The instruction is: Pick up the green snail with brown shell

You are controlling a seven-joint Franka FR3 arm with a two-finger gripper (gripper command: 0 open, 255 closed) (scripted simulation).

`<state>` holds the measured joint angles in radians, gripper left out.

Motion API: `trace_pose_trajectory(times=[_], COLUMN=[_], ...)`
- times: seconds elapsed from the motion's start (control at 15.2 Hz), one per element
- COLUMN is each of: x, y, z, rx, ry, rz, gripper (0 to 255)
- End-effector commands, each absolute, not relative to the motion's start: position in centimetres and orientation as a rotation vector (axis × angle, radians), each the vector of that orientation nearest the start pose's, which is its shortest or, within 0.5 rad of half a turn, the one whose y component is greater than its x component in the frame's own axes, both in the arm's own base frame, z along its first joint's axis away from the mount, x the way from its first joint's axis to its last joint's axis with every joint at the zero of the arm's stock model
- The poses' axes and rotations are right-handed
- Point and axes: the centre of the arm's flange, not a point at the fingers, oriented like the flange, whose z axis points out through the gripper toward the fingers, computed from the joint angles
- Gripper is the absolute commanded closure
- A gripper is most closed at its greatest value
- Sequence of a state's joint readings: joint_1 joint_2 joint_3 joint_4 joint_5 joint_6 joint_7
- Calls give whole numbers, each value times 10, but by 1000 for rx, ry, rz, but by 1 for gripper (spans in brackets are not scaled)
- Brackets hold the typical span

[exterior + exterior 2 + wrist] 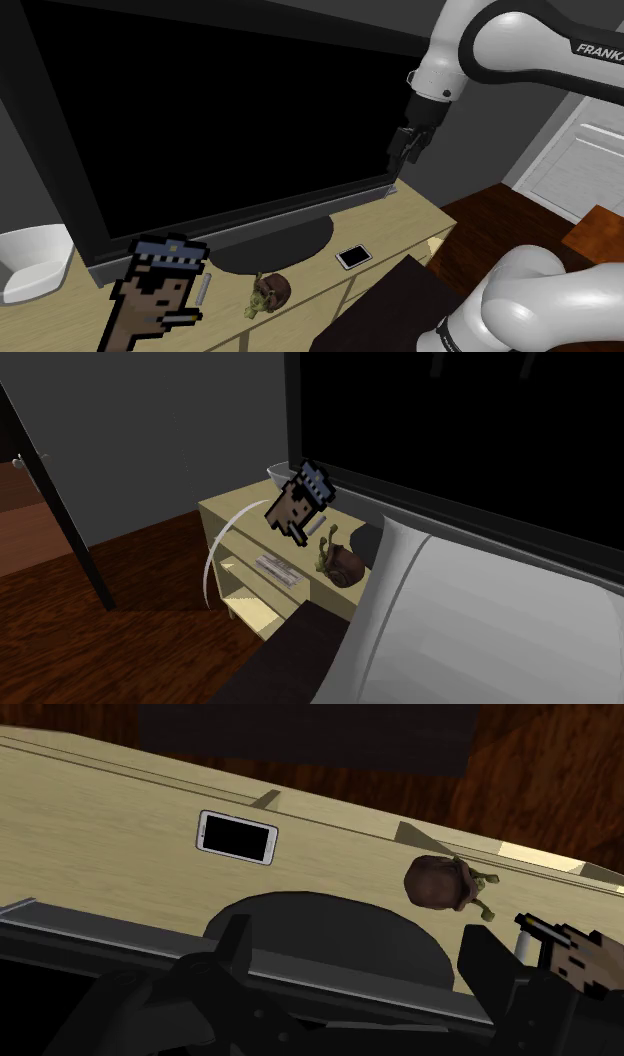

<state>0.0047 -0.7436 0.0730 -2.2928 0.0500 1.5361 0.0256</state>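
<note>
The snail (269, 293) has a brown shell and a greenish body. It sits near the front edge of the light wooden cabinet (420, 215), in front of the TV's round base (275, 246). It also appears as the snail (338, 562) and the snail (445, 884). My gripper (405, 150) hangs high above the cabinet by the TV's lower corner, well to the shoulder view's right of the snail. In the wrist view the gripper (360, 966) is open, its fingers (237, 944) wide apart with nothing between them.
A big black TV (220, 110) fills the back of the cabinet. A white-framed phone (354, 257) lies between gripper and snail. A flat pixel-art figure (160, 292) stands beside the snail, and a white object (30, 262) sits at the far left. The cabinet (235, 517) has open shelves.
</note>
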Motion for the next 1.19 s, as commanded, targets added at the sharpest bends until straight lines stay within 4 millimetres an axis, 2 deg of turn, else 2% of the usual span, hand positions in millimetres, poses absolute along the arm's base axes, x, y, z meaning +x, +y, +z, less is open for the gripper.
trace_pose_trajectory(times=[0.0, 1.12], x=[314, 356], y=[37, 152], z=[603, 422], rx=[-3141, -3063], ry=[-53, -90], rz=[23, 37], gripper=[0, 0])
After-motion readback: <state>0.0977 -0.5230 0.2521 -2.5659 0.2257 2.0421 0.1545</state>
